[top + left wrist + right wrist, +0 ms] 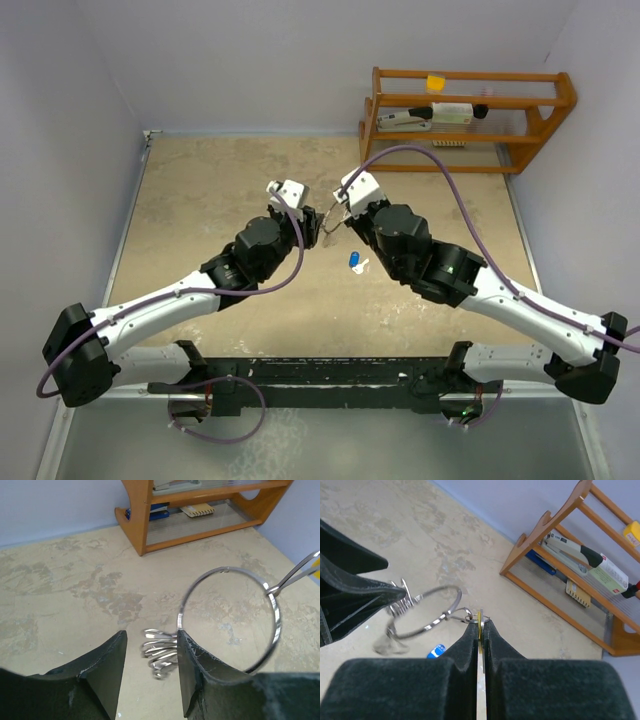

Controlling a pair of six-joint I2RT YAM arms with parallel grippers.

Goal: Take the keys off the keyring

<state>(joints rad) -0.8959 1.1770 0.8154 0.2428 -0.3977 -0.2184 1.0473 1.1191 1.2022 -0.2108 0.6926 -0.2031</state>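
The keyring [276, 625], a thin silver wire ring, hangs in the air between my two grippers; it also shows in the right wrist view [445, 615] and top view [322, 228]. My left gripper [151, 632] is open; the ring rests against the tip of its right finger [195, 675] and passes behind it. Several silver coils of the ring show blurred between its fingers. My right gripper [480, 622] is shut on the yellow-headed key [480, 617], which joins the keyring by a small link ring. The blue-headed key [354, 261] lies loose on the table, also in the right wrist view [436, 651].
A wooden rack [470, 120] stands at the back right against the wall, with a stapler [585, 555] and small items on its shelves. The tabletop [200, 220] is beige and mottled, with walls at the left, the back and the right.
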